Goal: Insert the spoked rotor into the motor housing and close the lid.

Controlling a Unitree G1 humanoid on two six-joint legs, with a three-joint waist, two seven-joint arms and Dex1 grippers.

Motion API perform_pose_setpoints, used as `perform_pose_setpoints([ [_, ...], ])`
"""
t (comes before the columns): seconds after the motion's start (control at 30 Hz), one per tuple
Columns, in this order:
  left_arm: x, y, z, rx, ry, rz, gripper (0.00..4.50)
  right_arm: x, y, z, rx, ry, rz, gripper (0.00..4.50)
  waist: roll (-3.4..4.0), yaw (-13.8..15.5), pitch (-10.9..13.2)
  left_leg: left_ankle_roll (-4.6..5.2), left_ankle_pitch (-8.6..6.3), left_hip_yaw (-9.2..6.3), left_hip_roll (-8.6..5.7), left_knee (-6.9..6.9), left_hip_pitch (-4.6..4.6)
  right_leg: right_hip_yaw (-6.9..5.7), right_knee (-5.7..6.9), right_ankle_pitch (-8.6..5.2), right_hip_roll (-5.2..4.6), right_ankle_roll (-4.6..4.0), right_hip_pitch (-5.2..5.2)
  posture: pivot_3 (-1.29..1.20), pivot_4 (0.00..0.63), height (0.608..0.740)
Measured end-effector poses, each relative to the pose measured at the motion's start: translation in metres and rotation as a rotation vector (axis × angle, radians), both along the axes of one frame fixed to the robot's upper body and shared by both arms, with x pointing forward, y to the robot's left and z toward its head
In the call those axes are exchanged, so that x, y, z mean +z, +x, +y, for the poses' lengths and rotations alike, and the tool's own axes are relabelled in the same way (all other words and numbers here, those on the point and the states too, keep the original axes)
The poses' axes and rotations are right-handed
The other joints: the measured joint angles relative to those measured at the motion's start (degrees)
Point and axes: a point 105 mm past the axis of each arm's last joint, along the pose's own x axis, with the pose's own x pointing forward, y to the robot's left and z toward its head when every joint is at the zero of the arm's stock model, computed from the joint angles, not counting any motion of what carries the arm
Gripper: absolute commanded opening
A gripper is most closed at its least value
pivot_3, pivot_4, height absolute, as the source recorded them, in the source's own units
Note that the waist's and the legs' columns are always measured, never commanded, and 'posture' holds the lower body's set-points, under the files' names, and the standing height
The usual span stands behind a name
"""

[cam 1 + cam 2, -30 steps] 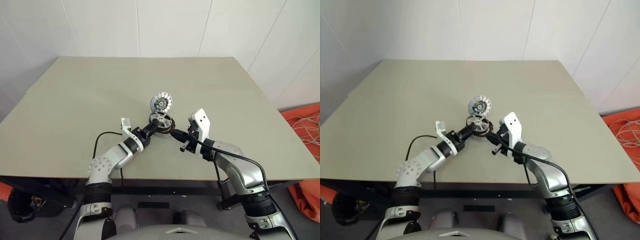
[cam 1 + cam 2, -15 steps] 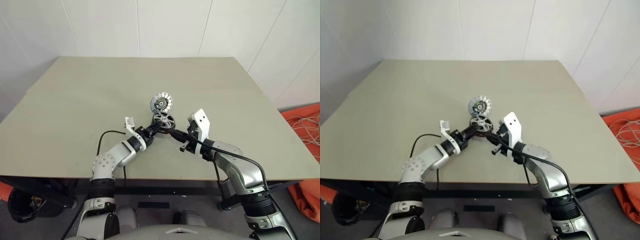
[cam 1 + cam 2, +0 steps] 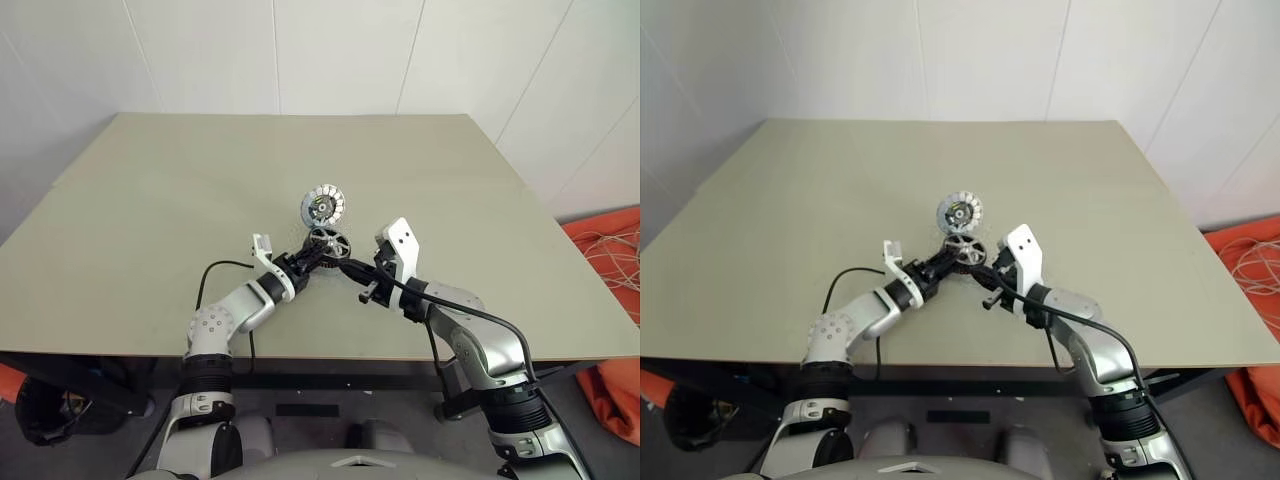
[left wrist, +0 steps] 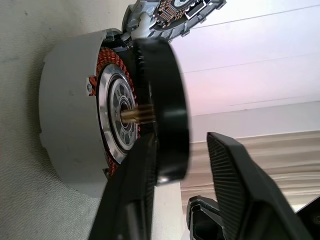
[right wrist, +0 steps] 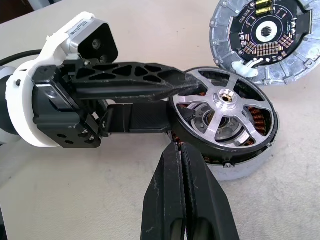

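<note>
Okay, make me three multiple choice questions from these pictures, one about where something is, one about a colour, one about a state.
1. Where is the black-rimmed, silver-spoked rotor?
A. over the grey round motor housing
B. on the floor
C. at the table's far edge

2. What colour are the housing's windings?
A. blue
B. copper-brown
C. white

3. How is the round silvery lid?
A. shut over the housing
B. open, inner face showing
C. held by the right gripper

A: the rotor is still tilted over the housing.
B: the left wrist view shows copper coils.
B: its circuit face is exposed beside the housing.

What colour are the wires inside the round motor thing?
Copper-orange windings, seen best in the left wrist view.
</note>
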Motion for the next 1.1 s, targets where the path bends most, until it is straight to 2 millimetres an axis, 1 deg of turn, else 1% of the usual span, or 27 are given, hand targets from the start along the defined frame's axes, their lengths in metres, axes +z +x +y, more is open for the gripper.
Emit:
perform_pose_setpoints([
  [0.17,0.008,0.001,0.000,-0.004,-0.020,-0.034,4.35,0.000,0.000,0.000,0.001,0.001,0.000,0.00,0.00,0.0,0.0,0.00,0.00,0.00,-0.01,0.01,0.13,0.00,0.00,-0.01,-0.06,0.01,0.13,0.00,0.000,0.740],
  [0.2,0.010,0.001,0.000,-0.002,-0.025,-0.043,4.47,0.000,0.000,0.000,0.001,0.001,0.000,0.00,0.00,0.0,0.0,0.00,0.00,0.00,-0.01,0.01,0.13,0.00,-0.01,-0.01,-0.06,0.01,0.13,0.00,0.000,0.740],
  [0.27,0.012,0.001,0.002,0.005,-0.029,-0.053,4.47,0.000,0.000,0.001,0.002,0.002,-0.001,0.00,0.00,0.0,0.0,0.00,0.00,0.00,-0.01,0.02,0.12,0.00,-0.01,-0.01,-0.06,0.02,0.11,0.00,0.000,0.740],
  [0.43,0.010,0.000,0.013,0.048,-0.034,-0.050,4.47,0.001,0.000,0.001,0.004,0.002,-0.002,0.00,0.02,-0.1,0.0,0.00,0.00,0.00,0.00,0.00,0.07,-0.01,-0.01,-0.01,-0.03,0.02,0.04,0.00,0.000,0.740],
  [0.7,0.010,-0.004,0.023,0.083,-0.044,-0.059,4.47,0.003,0.001,0.002,0.012,0.003,-0.011,0.00,0.03,-0.1,0.0,0.01,0.00,0.01,-0.01,-0.16,-0.01,-0.01,-0.09,-0.01,0.00,-0.02,-0.04,0.00,0.000,0.740],
  [0.87,0.007,-0.007,0.035,0.120,-0.033,-0.048,4.47,0.003,0.001,0.003,0.015,0.003,-0.011,0.00,0.05,0.0,0.0,0.00,0.00,0.02,-0.01,-0.14,0.01,-0.01,-0.09,-0.02,-0.02,-0.01,-0.02,0.00,0.000,0.740],
  [1.1,0.008,-0.012,0.040,0.122,-0.004,-0.076,4.47,0.004,0.001,0.004,0.020,0.003,-0.013,0.00,0.05,0.0,0.0,0.00,0.00,0.01,0.00,-0.15,0.00,-0.01,-0.10,-0.02,-0.02,0.00,-0.03,0.00,0.000,0.740],
])
